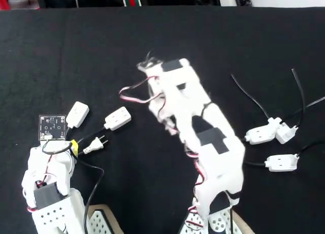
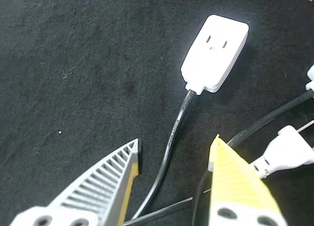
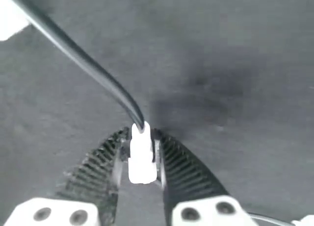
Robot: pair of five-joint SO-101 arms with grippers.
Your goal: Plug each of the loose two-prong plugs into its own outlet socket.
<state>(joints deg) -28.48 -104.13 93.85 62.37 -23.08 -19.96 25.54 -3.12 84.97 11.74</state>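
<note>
The right claw (image 3: 141, 135) is pinching a white plug (image 3: 141, 162) over the worktop (image 1: 152, 36). The left claw (image 2: 175, 140) is hanging spread over a cord (image 2: 177, 120), near an empty socket (image 2: 214, 52). Another plug (image 2: 289, 150) is lying loose beside it, so some of the plugging is looking undone.

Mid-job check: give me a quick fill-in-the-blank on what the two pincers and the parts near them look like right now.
1. The right pincer is shut on a white ___ with a black cord.
2. The left pincer is ___, with a black cable running between its fingers.
3. The white socket beyond the left pincer lies on a ___ table cover.
Missing words: plug; open; black.
</note>
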